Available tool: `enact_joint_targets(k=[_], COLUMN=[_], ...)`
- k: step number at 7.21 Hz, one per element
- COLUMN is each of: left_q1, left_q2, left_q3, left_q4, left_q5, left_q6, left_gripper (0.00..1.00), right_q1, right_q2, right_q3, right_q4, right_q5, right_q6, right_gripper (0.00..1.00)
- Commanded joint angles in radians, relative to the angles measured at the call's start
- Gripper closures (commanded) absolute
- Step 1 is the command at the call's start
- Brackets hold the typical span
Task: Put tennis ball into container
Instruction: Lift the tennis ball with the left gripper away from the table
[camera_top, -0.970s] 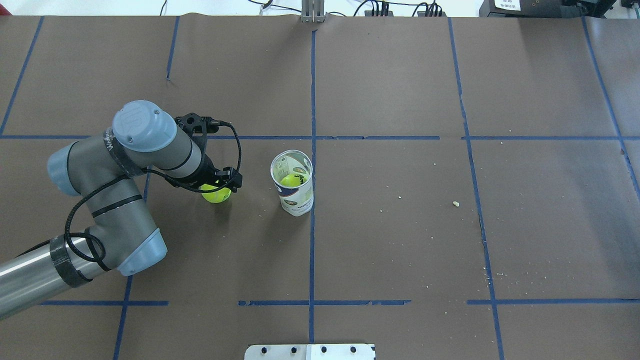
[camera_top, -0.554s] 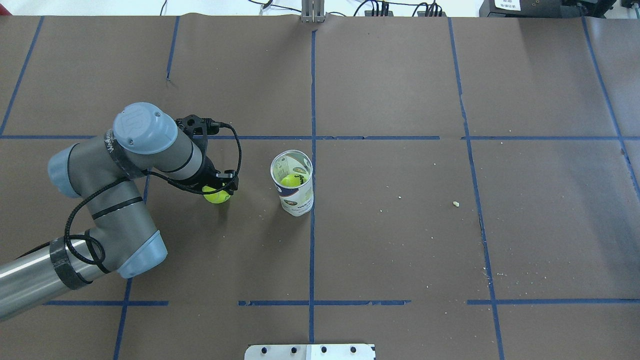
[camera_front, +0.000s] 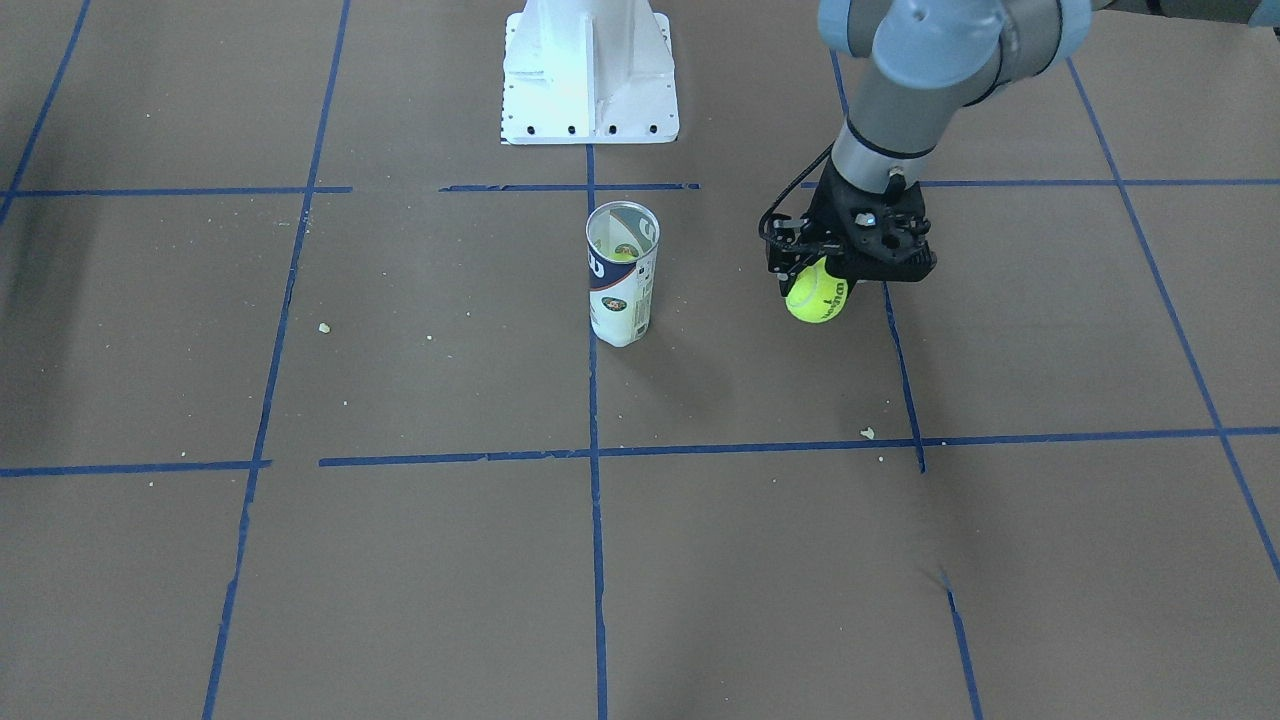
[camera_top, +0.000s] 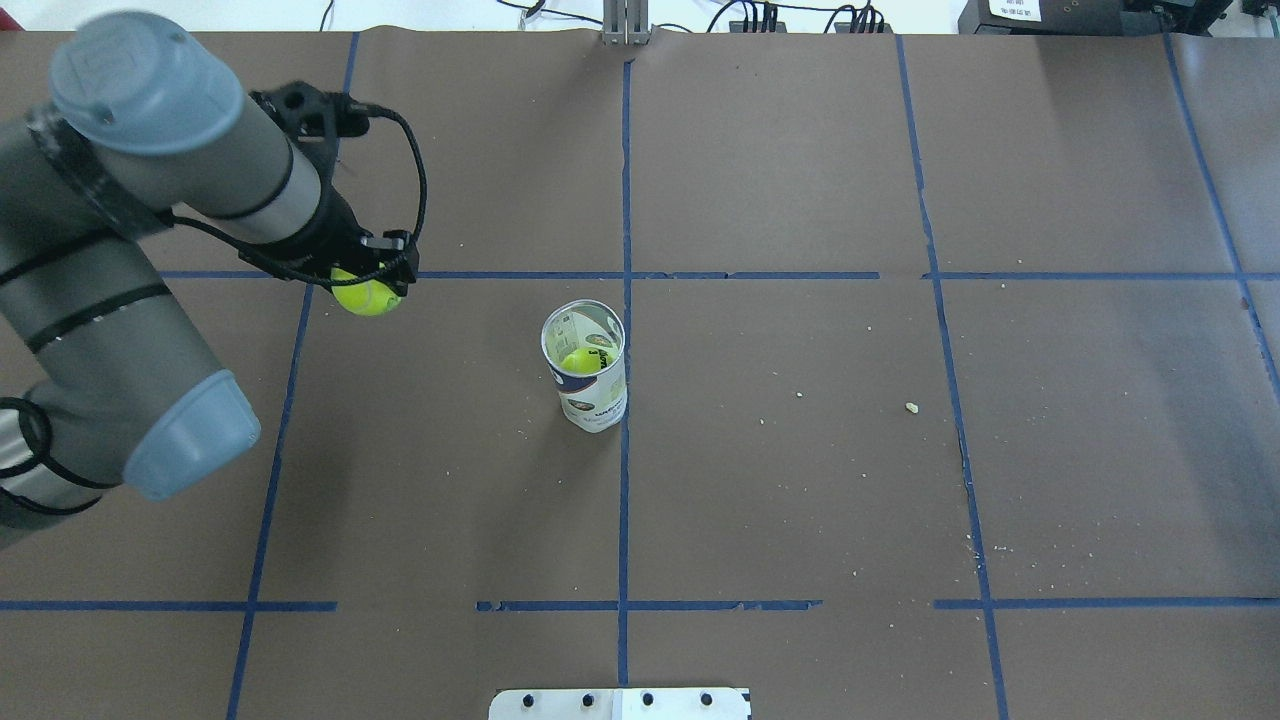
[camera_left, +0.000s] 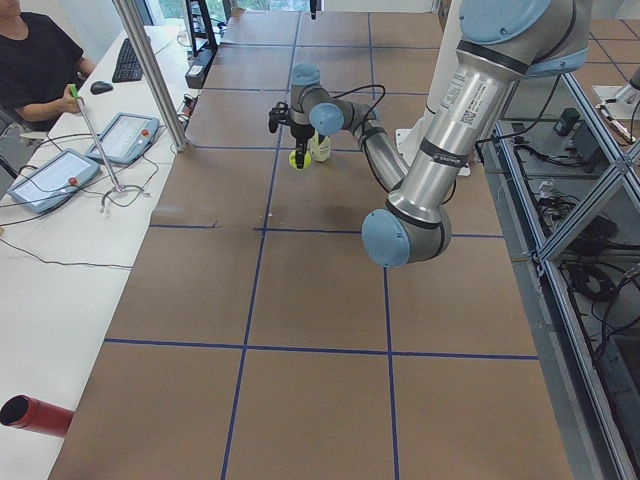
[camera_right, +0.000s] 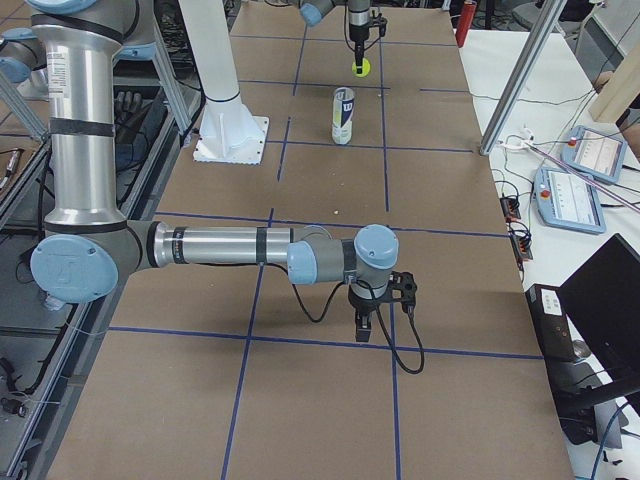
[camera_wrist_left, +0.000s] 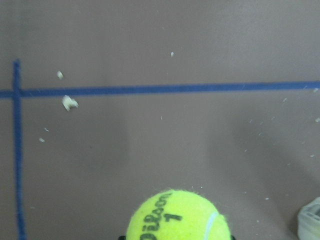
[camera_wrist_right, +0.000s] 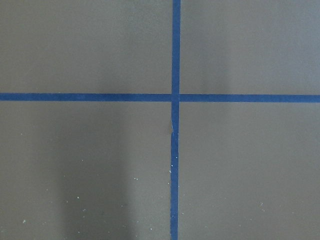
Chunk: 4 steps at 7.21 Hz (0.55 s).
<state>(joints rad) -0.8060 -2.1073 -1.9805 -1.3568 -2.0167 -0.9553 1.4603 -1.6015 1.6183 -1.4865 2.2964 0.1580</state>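
Observation:
My left gripper (camera_top: 370, 284) is shut on a yellow-green tennis ball (camera_top: 363, 301) and holds it in the air, off the brown table cover. In the front-facing view the ball (camera_front: 818, 297) hangs under the black gripper (camera_front: 823, 282), well to the side of the container (camera_front: 621, 275). The clear can (camera_top: 585, 365) stands upright near the table's middle line, with another tennis ball (camera_top: 580, 361) inside it. The left wrist view shows the held ball (camera_wrist_left: 177, 217) at its bottom edge. My right gripper (camera_right: 363, 326) hovers low over the table far from the can; it is empty, but I cannot tell whether it is open or closed.
The white pedestal base (camera_front: 590, 70) stands behind the can on the robot's side. Blue tape lines (camera_top: 625, 450) cross the brown cover, and small crumbs (camera_top: 911, 407) lie scattered on it. Operators' tablets (camera_left: 60, 175) sit on a side desk.
The left arm has risen and carried the ball up off the table. The can has not moved.

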Motion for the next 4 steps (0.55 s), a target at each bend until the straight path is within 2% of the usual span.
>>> enact_joint_targets(k=[1,2,3,4], left_q1=[-0.087,-0.093,-0.085,-0.073], left_q2=[-0.138,-0.201,-0.220,-0.302], left_q3=[-0.159,-0.179,-0.152,-0.064], left_q4=[0.346,0.434,0.430,0.430], left_q5=[-0.055,-0.080,-0.123,-0.149], left_q6=[0.047,0.046,0.030,0.011], left_gripper=[1.00,1.00,1.00,1.00], right_q1=[0.000,0.000,0.000,0.000], right_q2=[0.000,0.000,0.000,0.000], right_q3=[0.000,0.000,0.000,0.000], right_q4=[0.000,0.000,0.000,0.000], right_q5=[0.000,0.000,0.000,0.000], right_q6=[0.000,0.000,0.000,0.000], right_gripper=[0.00,0.00,0.00,0.00])
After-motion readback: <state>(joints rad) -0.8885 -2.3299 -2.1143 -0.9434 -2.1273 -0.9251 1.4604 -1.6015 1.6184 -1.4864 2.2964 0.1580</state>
